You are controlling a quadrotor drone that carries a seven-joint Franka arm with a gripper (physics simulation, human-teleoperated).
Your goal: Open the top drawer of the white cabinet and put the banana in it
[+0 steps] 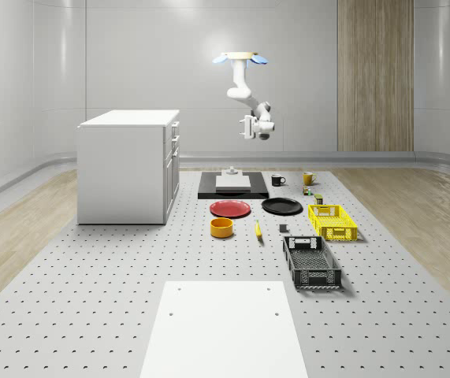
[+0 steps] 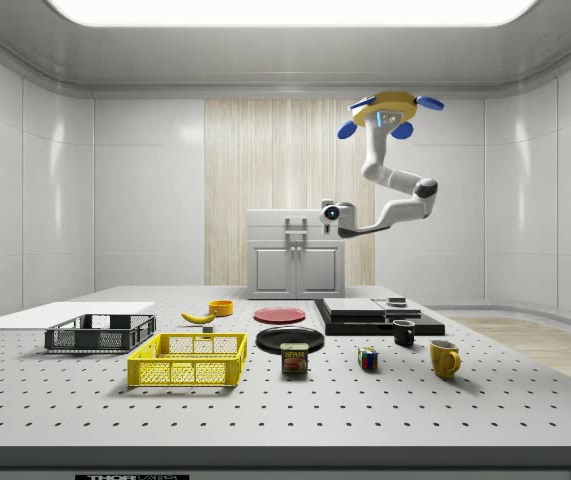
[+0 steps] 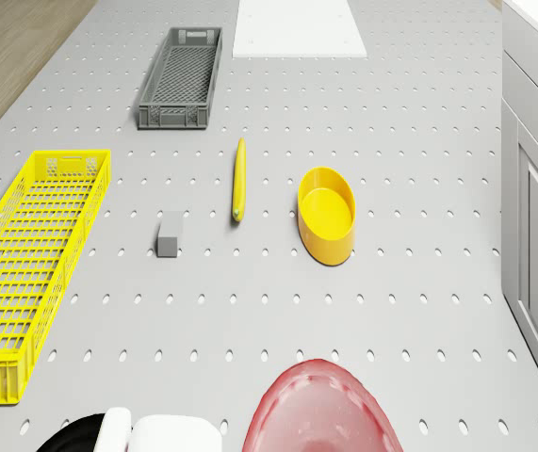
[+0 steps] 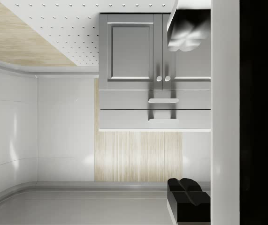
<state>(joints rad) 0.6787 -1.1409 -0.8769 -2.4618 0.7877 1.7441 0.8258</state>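
Nothing is done yet: white cabinet [image 1: 128, 165] drawers closed, banana [image 1: 258, 229] lying beside the yellow bowl. My drone [image 1: 240, 57] hovers well off; gripper [image 1: 247, 128] jaws: cannot tell.

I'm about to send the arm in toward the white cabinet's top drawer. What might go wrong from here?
1. The drone hovers high over the black platform, its gripper apart from the white cabinet; drift may spoil alignment.
2. The top drawer handle sits just under the cabinet top, so the fingers might hit it.
3. The thin yellow banana lies flat beside the yellow bowl, awkward to grasp.
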